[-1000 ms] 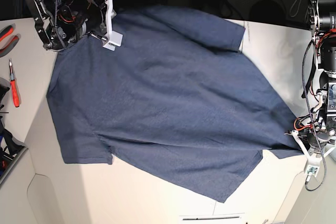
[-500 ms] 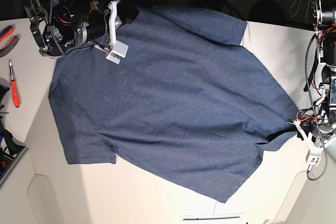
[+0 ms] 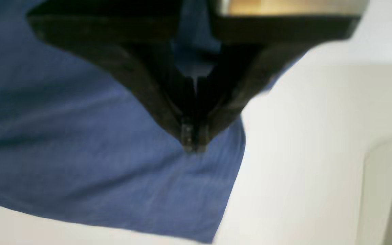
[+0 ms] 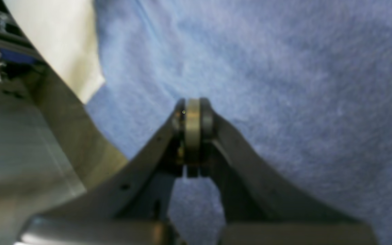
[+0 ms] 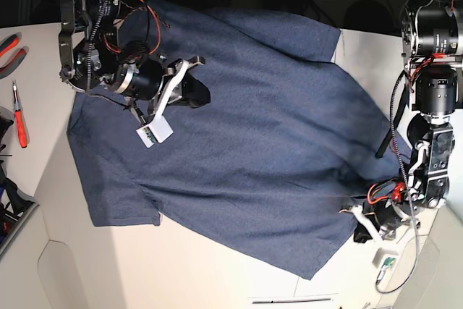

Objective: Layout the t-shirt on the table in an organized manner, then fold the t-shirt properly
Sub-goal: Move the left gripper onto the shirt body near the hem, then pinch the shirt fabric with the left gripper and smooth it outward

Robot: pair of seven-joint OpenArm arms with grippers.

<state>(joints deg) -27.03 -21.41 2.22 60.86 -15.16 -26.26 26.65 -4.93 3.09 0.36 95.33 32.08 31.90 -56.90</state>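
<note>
Above the heathered navy-blue cotton t-shirt (image 5: 253, 128) near its corner, the left gripper (image 3: 192, 144) is closed; the right gripper (image 4: 192, 112), jaws together, hovers above the cloth.

Closed fingers (image 4: 192, 112) — above blue t-shirt (image 4: 301, 85)

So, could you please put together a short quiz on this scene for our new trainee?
1. True or false: white lettering shows on the t-shirt as it lies on the table.
2. Multiple choice: the right end effector is A) over the t-shirt's fabric, B) over bare table, C) holding a screwdriver.
3. Fill in: the left end effector, at the t-shirt's edge, is ___ (open or shut).

Key: 1 false; 2 A; 3 shut.
</note>
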